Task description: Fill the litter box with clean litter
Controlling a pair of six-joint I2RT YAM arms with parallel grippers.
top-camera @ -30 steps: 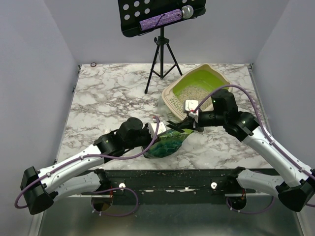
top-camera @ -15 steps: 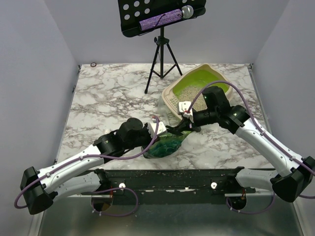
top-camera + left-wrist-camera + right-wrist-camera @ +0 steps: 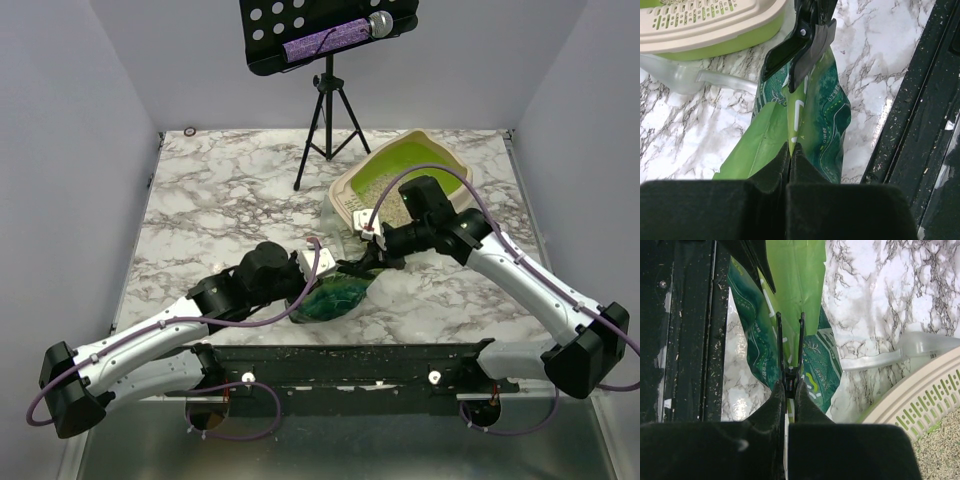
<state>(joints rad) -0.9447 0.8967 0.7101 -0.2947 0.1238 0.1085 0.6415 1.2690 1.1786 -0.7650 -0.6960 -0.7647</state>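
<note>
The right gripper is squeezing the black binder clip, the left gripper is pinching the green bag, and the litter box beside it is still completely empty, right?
Not empty. The litter box already holds some clean litter, as the top external view shows. The rest stands: the left gripper is shut on the green bag and the right gripper on the black binder clip at its top.

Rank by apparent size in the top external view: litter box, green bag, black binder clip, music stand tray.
1. music stand tray and litter box: look alike in extent, and the tray sits higher, nearer the camera, so unranked.
2. green bag
3. black binder clip, mostly hidden at the bag's top.
</note>
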